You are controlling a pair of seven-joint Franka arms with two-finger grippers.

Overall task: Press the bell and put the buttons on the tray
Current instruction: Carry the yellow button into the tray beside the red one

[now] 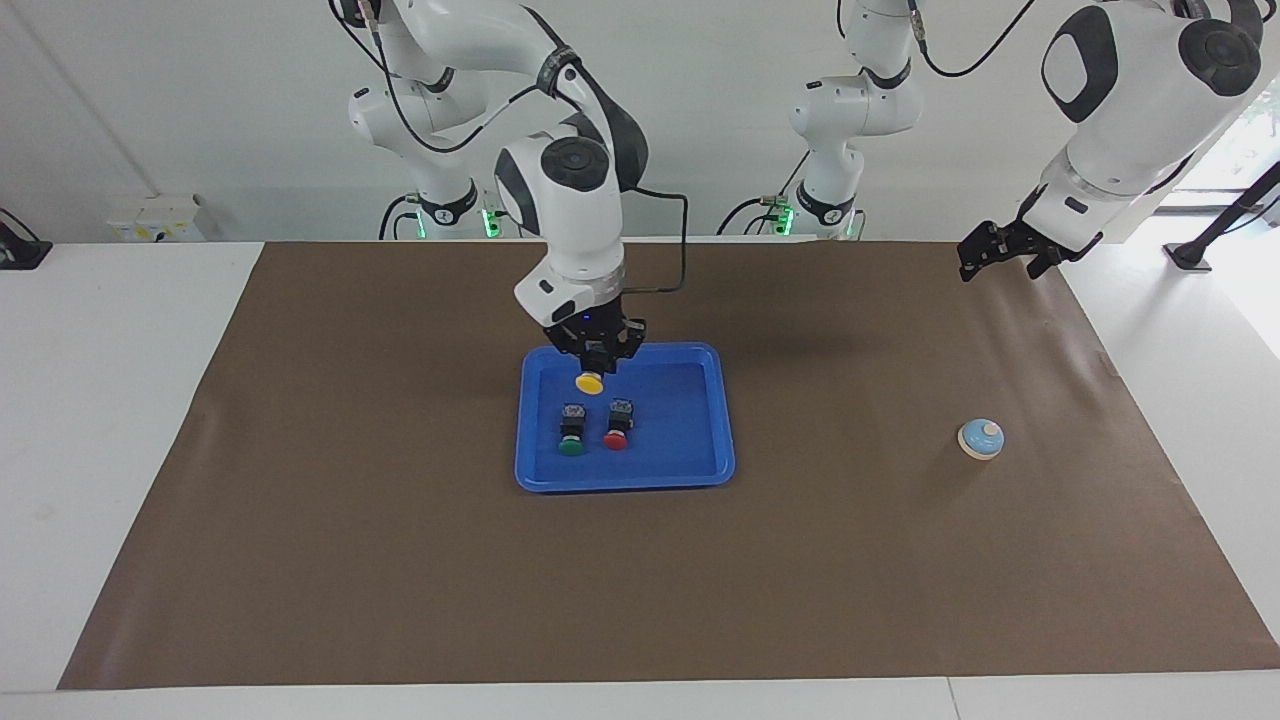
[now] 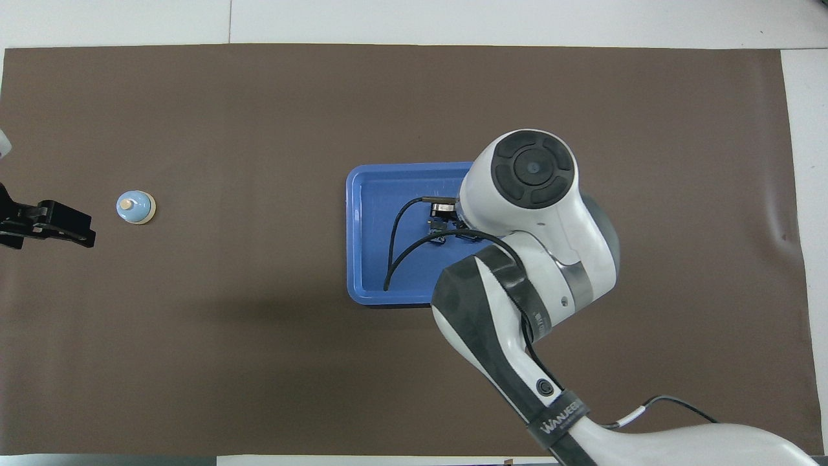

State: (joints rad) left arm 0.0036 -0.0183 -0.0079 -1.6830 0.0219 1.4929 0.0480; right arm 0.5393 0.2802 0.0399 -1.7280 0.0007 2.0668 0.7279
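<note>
- The bench [image 1: 120, 420] carries a brown mat [image 1: 400, 560] covering most of its top.
- The tray [image 1: 700, 440] lies at the mat's centre.
- The right gripper [image 1: 592, 362] hangs over the tray's middle, fingers clamped on the yellow button [image 1: 589, 383], cap pointing down.
- The left gripper [image 1: 985, 250] waits over the mat's edge at 3 o'clock in the facing view, fingers apart.
- The bell [image 1: 981, 438] stands at 3 o'clock from the tray, well apart.
- The green button [image 1: 571, 439] and red button [image 1: 617, 432] lie side by side in the tray.
</note>
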